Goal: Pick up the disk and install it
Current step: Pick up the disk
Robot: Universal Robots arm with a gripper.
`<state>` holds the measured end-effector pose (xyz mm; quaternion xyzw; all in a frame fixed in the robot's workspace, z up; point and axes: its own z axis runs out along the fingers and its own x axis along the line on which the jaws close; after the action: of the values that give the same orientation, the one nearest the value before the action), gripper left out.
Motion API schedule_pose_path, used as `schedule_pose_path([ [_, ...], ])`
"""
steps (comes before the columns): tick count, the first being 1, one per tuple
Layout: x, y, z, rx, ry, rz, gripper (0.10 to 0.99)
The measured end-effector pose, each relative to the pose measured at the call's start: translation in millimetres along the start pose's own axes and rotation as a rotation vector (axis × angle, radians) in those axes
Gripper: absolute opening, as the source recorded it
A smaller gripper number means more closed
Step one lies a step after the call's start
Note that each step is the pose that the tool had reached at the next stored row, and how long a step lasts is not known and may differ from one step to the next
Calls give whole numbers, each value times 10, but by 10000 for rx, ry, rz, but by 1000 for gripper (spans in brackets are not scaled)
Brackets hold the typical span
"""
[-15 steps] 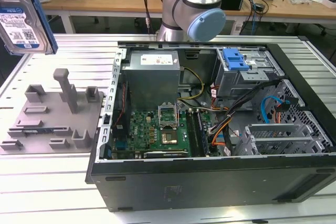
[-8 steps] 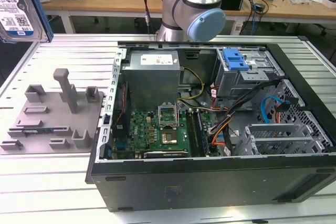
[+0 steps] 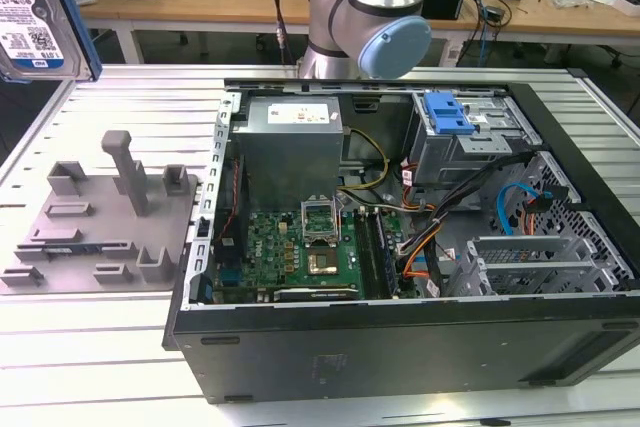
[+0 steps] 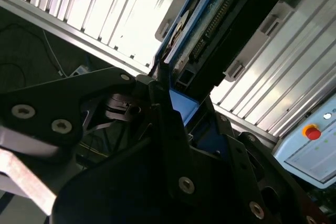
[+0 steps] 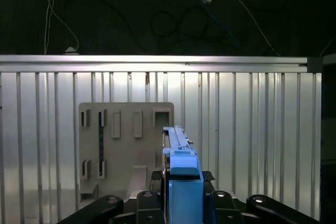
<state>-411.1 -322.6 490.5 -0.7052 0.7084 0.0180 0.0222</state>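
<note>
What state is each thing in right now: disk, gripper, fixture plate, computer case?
disk: clear of the table, held in the gripper.
gripper: shut on the disk's blue frame.
fixture plate: flat on the table, a thin dark memory stick in its slots.
computer case: lying on its side, side panel off, inside exposed.

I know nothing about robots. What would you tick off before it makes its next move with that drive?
1. The disk gripped by the end effector: ok, clamped at its blue frame in both wrist views.
2. Disk apart from the grey fixture plate: ok, it hangs in the air.
3. Computer case open: ok, the inside is exposed.
4. Drive cage under the blue tab free: cannot tell.
5. Cables away from that cage: cannot tell.
</note>
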Motion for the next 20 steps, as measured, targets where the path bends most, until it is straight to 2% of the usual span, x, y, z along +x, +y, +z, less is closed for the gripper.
schedule_pose_path([
  [4,123,-81,-25,-43,21,4,365],
  [6,205,-154,-38,-96,41,4,365],
  [8,250,-212,-43,-135,49,9,365],
  [9,295,-273,-49,-175,57,8,365],
  [13,389,-420,-67,-268,88,13,365],
  [16,444,-520,-84,-301,110,17,365],
  [17,482,-600,-95,-315,120,16,365],
  [20,526,-712,-104,-321,133,13,365],
])
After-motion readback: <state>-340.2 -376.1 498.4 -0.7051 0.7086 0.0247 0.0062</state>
